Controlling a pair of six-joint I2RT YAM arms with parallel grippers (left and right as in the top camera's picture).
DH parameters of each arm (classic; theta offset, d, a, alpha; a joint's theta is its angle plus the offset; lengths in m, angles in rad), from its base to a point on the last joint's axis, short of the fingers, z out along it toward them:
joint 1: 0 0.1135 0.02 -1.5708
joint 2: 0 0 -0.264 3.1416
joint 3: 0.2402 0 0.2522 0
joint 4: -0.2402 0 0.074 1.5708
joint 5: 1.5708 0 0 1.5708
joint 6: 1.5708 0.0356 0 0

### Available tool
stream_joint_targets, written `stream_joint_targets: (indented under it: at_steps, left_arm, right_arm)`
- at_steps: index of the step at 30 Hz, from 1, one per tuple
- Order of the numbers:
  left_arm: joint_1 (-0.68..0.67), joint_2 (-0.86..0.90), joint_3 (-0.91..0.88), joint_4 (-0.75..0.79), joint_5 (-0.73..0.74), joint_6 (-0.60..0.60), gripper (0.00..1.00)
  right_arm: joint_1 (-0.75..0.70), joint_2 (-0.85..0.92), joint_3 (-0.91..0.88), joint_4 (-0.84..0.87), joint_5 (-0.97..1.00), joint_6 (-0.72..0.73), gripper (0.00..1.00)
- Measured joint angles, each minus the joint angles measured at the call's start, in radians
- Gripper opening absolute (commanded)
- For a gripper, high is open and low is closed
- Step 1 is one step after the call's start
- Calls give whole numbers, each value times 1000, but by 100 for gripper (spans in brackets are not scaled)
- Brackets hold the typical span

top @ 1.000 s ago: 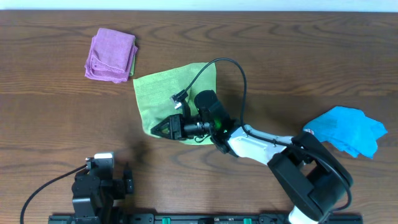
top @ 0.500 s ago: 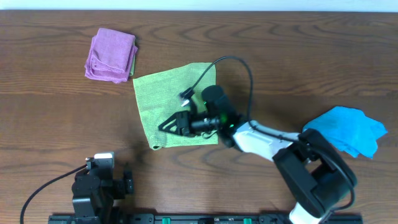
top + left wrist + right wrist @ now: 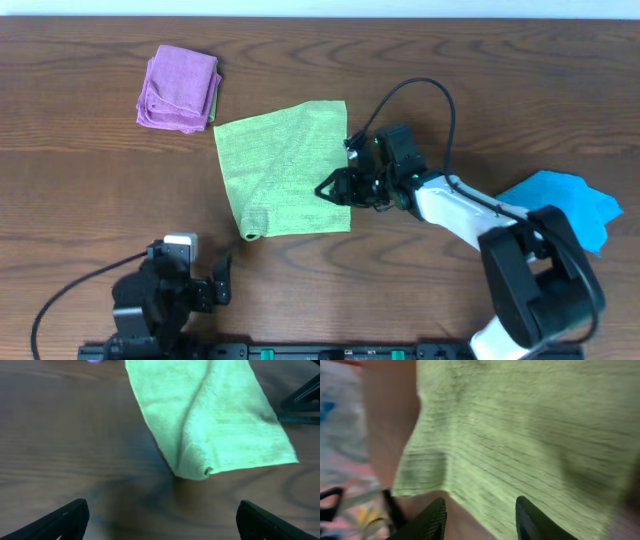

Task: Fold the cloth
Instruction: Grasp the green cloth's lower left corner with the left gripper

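The light lime-green cloth (image 3: pixel 285 168) lies spread flat on the wooden table, with its near left corner curled into a small roll (image 3: pixel 202 467). My right gripper (image 3: pixel 328 190) is open at the cloth's right edge, near the lower right corner. In the right wrist view the cloth (image 3: pixel 530 430) fills most of the frame, and the open fingers (image 3: pixel 480 520) straddle its edge with nothing held. My left gripper (image 3: pixel 215 283) is open and empty near the table's front edge, short of the cloth (image 3: pixel 210 410). Its fingers (image 3: pixel 162 520) show only at the frame's bottom corners.
A folded purple cloth (image 3: pixel 180 88) lies at the back left. A bright blue cloth (image 3: pixel 560 210) lies crumpled at the right, behind my right arm. The right arm's cable loops above the cloth's right side.
My right gripper has moved right across the cloth, from over its lower middle to its right edge. More of the cloth now shows flat. The left arm has shifted slightly.
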Motion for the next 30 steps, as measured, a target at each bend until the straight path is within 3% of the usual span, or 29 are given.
stream_joint_targets:
  at_steps: [8, 15, 18, 20, 21, 22, 30]
  left_arm:
    - [0, 494, 335, -43, 109, -142, 95]
    - [0, 747, 374, -5, 231, -298, 96]
    - [0, 822, 374, -29, 257, -338, 63]
    - [-5, 865, 374, -52, 265, -336, 71]
    - [-12, 885, 374, -60, 267, -328, 85]
    - [-22, 902, 374, -63, 267, -323, 92]
    - [-161, 1000, 374, -64, 171, -312, 98]
  right_arm:
    - [-8, -127, 145, -268, 270, -96, 52]
    - [-8, -161, 185, -328, 332, -130, 52]
    - [-8, -161, 185, -354, 342, -142, 52]
    - [-8, -161, 185, -366, 344, -147, 52]
    - [-8, -161, 185, -370, 347, -149, 52]
    - [-8, -161, 185, -371, 348, -152, 52]
    - [-8, -161, 185, -375, 352, -160, 53]
